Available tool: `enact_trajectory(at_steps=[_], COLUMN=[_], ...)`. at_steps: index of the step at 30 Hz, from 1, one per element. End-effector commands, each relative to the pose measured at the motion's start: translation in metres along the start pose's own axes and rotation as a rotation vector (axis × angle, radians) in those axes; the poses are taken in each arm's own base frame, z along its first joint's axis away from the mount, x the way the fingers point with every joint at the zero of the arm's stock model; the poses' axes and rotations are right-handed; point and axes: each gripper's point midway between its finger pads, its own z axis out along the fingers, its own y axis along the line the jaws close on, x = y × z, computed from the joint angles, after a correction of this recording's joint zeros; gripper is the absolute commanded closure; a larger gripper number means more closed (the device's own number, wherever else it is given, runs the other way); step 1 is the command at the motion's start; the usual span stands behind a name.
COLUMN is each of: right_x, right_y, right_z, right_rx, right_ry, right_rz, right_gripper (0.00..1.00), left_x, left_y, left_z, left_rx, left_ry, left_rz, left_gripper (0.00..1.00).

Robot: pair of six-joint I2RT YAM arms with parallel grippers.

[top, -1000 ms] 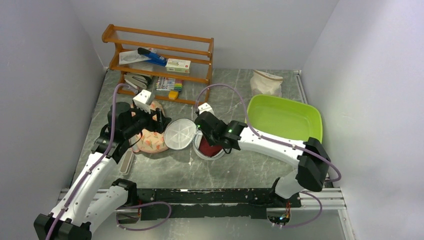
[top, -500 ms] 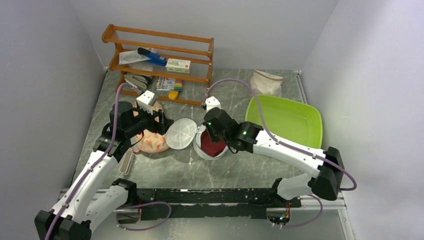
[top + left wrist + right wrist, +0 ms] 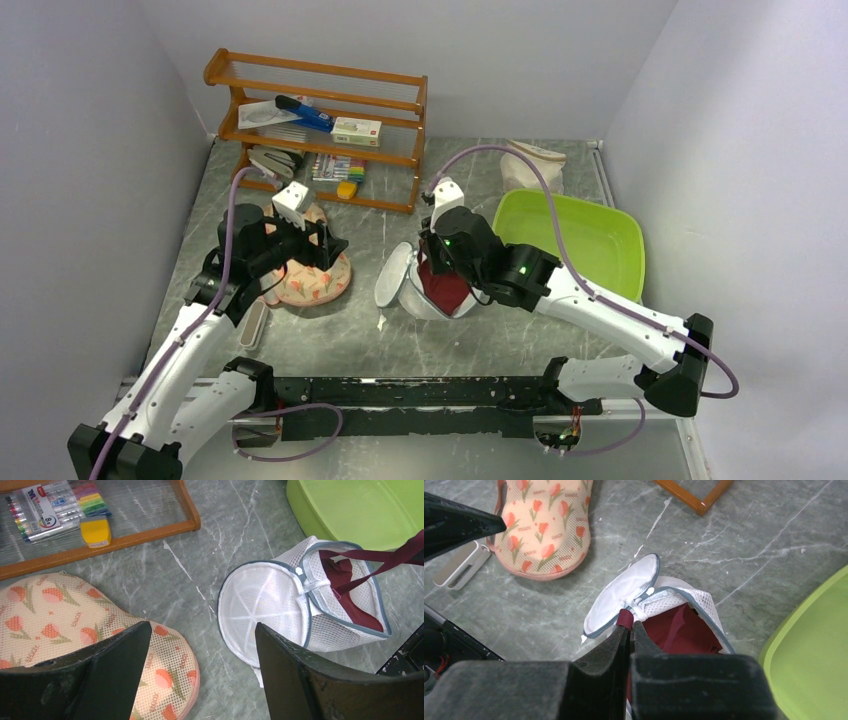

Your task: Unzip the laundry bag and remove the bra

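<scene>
— Maroon cloth at the tips of the right gripper [image 3: 630,624]: is it gripped?

— Yes. Its two fingers are pressed together on a fold of the bra [image 3: 679,630]. In the left wrist view a thin strap runs taut from the bag up towards that gripper.

— And the rest of the bra?

— It sits in the laundry bag [image 3: 624,592], directly beneath the right gripper. The bag is unzipped. One white mesh half is tilted open like a lid on the side away from the green tub [image 3: 819,645], and the other half cups the maroon fabric.

— The left gripper [image 3: 202,627]?

— Jaws wide apart, nothing between them. It hangs over the near edge of the peach floral pad [image 3: 45,615]; no finger touches it. The bag lies ahead of its fingertips, apart from them.

— Do the bag and the pad touch?

— No. A strip of the grey marbled table [image 3: 210,545] shows between them.

— Anything beyond the left gripper?

— The wooden rack [image 3: 100,542], with a pack of markers [image 3: 55,505] on its lowest shelf.
</scene>
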Motion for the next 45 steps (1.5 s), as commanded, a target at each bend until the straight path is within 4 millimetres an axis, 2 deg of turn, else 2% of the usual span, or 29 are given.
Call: enact_trajectory(at_steps=[1,5,8,12,16,24,31,34,38,45], right_x=[-0.034,-0.033,-0.034,-0.039,-0.055,-0.075,-0.070,-0.063,-0.059,-0.068], right_y=[0.006,0.006,0.009,0.010,0.017,0.021,0.023,0.024,0.025,0.027], right_z=[-0.011,-0.009,-0.010,-0.014,-0.025,-0.039,-0.038,-0.034,-0.030,-0.037], right_rx=[-0.020,-0.017,-0.033,-0.040,-0.091,-0.129,-0.140,-0.139,-0.142,-0.158], right_ry=[-0.100,-0.088,-0.090,-0.101,-0.146,-0.194,-0.184,-0.168,-0.153,-0.177], right_rz=[0.046,0.046,0.051,0.064,0.088,0.107,0.109,0.107,0.105,0.102], right_gripper=[1.00,1.00,1.00,1.00,1.00,1.00,1.00,1.00,1.00,1.00], left_x=[-0.013,-0.007,0.003,0.018,0.027,0.032,0.056,0.067,0.082,0.116], left_y=[-0.017,-0.052,-0.076,-0.085,-0.091,-0.126,-0.133,-0.133,-0.134,-0.128], left_z=[-0.004,0.001,0.009,0.026,0.030,0.044,0.063,0.065,0.064,0.063], left_rx=[0.078,0.283,0.435,0.510,0.564,0.714,0.669,0.639,0.610,0.510], left_ry=[-0.055,-0.041,0.013,0.106,0.144,0.201,0.307,0.324,0.332,0.377], left_rz=[0.046,0.024,-0.062,-0.173,-0.207,-0.384,-0.457,-0.495,-0.546,-0.608], left_gripper=[0.11,0.07,0.09,0.15,0.11,0.13,0.33,0.44,0.53,0.67])
